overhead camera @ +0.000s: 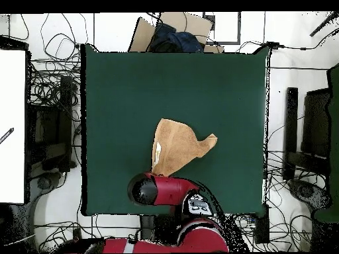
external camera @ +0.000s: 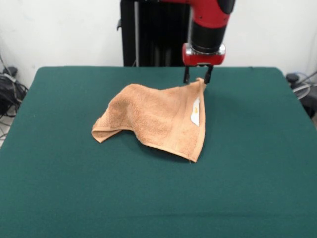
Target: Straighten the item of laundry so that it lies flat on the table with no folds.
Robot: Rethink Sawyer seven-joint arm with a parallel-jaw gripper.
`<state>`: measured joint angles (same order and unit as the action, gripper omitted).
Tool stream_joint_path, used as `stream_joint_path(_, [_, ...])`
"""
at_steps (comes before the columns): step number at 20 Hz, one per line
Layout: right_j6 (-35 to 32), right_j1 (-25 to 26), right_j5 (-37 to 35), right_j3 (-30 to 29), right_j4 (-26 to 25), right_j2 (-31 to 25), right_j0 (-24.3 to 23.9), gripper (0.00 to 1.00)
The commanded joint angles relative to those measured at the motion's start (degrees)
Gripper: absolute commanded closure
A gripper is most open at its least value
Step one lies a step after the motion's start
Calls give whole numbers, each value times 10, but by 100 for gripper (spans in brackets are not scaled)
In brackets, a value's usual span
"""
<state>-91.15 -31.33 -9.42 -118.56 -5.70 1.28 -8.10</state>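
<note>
Front view: one gripper (external camera: pixel 198 78) hangs over the table (external camera: pixel 257 163), its two dark fingers (external camera: pixel 208 75) open at the top corner of one orange-tan terry towel (external camera: pixel 153 119), and the rest drapes away from it. From the top corner the cloth falls toward 7 o'clock. One edge runs down to a low point at about 6 o'clock, and the other slopes out to a curled corner at roughly 8 o'clock that rests on the green top. A single small white label (external camera: pixel 195 111) shows just below the top corner, on the side facing 3 o'clock. The towel is folded over itself, so only three corners can be counted and the fourth is hidden. The coming move looks to depend on this: the slack lies at 7 to 8 o'clock from the fingers, so the straightening pull would be the opposite way, toward 1 to 2 o'clock.

Overhead view: the one red arm (overhead camera: pixel 162 190) covers the gripper, so the fingers cannot be judged here. The towel (overhead camera: pixel 179 147) lies just below the table's centre, touching the arm's outline at its 6 o'clock end. Its long axis runs from 7 o'clock up to a pointed corner at 2 o'clock. The label (overhead camera: pixel 157 154) sits at its 9 o'clock edge. There is one towel, one label, one arm.
</note>
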Motion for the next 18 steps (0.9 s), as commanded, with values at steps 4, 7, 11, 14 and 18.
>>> stream_joint_path(4, [-79, 2, 21, 32, -20, 24, 24, 0])
stream_joint_path(7, [-75, 0, 12, 33, -17, 19, 19, 0])
stream_joint_path(11, [-74, -1, 11, 31, -16, 16, 18, 0])
stream_joint_path(14, [-74, 3, 14, 30, -16, 15, 16, 0])
stream_joint_path(18, [-79, 11, 29, 23, -17, 14, 15, 0])
